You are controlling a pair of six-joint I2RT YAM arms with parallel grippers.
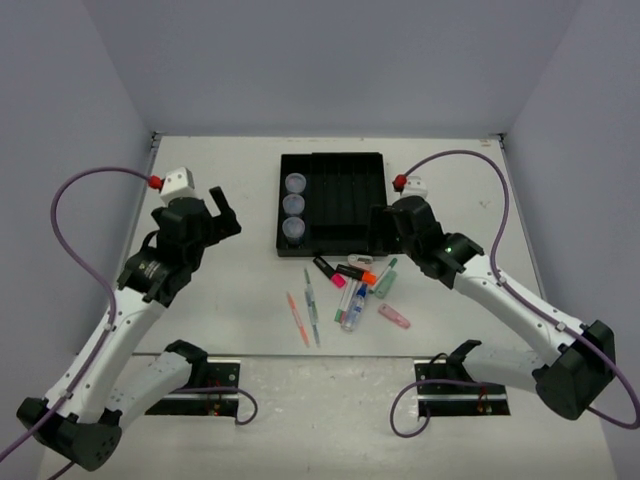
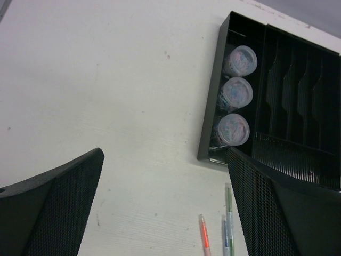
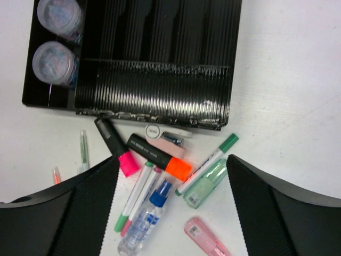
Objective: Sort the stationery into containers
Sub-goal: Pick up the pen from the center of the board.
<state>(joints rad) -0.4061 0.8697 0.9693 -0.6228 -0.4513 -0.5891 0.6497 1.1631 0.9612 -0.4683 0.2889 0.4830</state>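
The black tray [image 1: 345, 195] lies at the table's far middle, with three grey-lilac pots [image 1: 294, 205] in its left slot. Loose stationery lies in front of it: a black marker with a pink cap [image 3: 114, 146], a black marker with an orange cap [image 3: 157, 156], a white pen with a green cap [image 3: 208, 162], a pink eraser [image 3: 205, 234] and thin pens [image 1: 310, 310]. My right gripper [image 3: 170, 208] is open and empty above this pile. My left gripper [image 2: 165, 213] is open and empty over bare table, left of the tray [image 2: 210, 122].
A small clear bottle with a blue cap [image 3: 144, 218] and a green correction-tape case [image 3: 205, 184] lie in the pile. An orange pen [image 2: 204, 234] and a green pen [image 2: 228, 213] lie near my left gripper's right finger. Grey walls enclose the table.
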